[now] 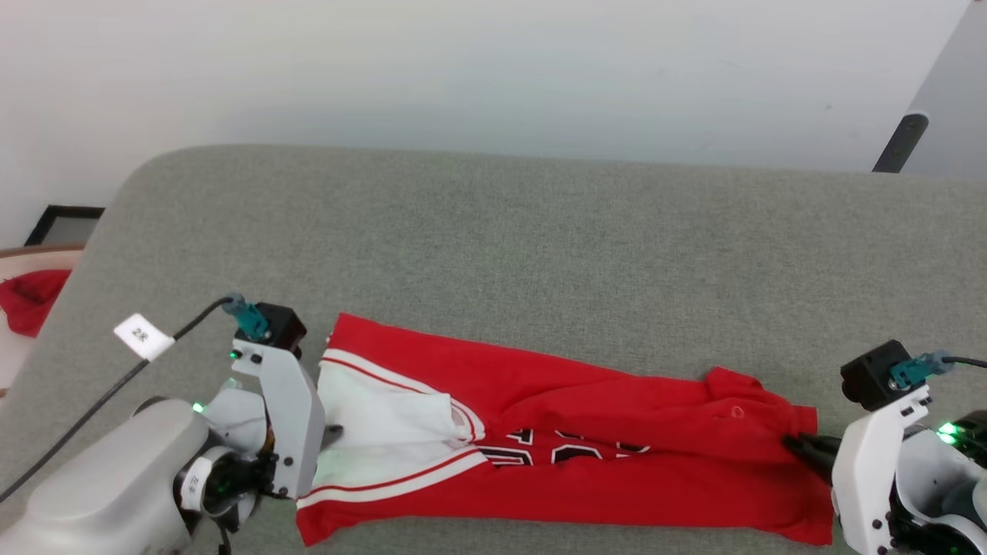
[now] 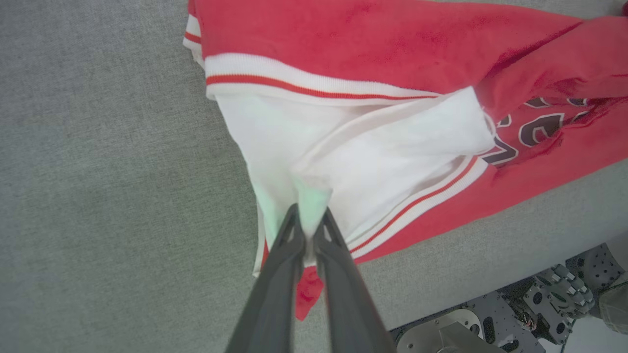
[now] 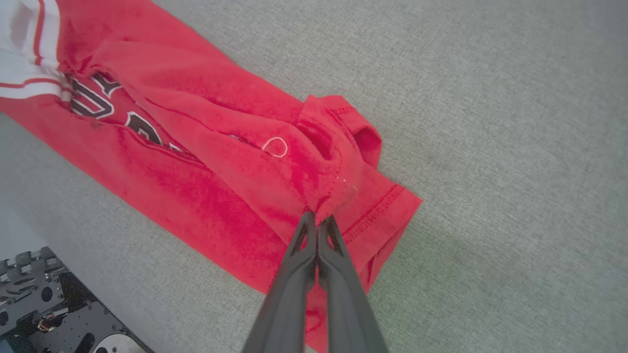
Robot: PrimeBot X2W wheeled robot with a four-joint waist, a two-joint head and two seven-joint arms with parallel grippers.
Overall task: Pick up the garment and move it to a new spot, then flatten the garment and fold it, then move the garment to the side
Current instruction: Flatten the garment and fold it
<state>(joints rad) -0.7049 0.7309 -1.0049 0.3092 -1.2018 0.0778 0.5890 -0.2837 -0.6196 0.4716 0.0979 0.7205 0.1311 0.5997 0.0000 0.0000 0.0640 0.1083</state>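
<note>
**Item 1. Garment** [image 1: 555, 401]. We record a red jersey with white sleeve panels, red-and-white striped trim and black-and-white lettering [image 1: 570, 451]. It lies as a long, loosely folded band on the grey cloth-covered desk [image 1: 493, 231] and spans the gap between the two pincers. Its folds are rumpled, and part of the lettering is tucked under a red fold.

**Item 2. Left pincer** [image 2: 308, 215]. We find it closed to a narrow slit on the garment. A raised pinch of the white sleeve [image 2: 392, 142] is caught between the fingertips. The striped trim runs just beyond the tips and to either side of them. The red body stretches away from this pincer towards the other one.

**Item 3. Right pincer** [image 3: 318, 218]. We find it fully closed on the garment, nipping a pucker of red cloth close to the stitched hem [image 3: 378, 211]. A small white ring mark [image 3: 274, 147] sits just ahead of the tips. Bare desk lies on the side of this pincer facing away from the garment.

**Item 4. Sundries.**
- A small plain red cloth [image 1: 27, 301] lies off the desk, well apart from the left pincer on its outer side.
- A white tag [image 1: 143, 337] hangs on the cable behind the left pincer.
- Metal parts of the robot base [image 2: 490, 323] show below the desk edge.
</note>
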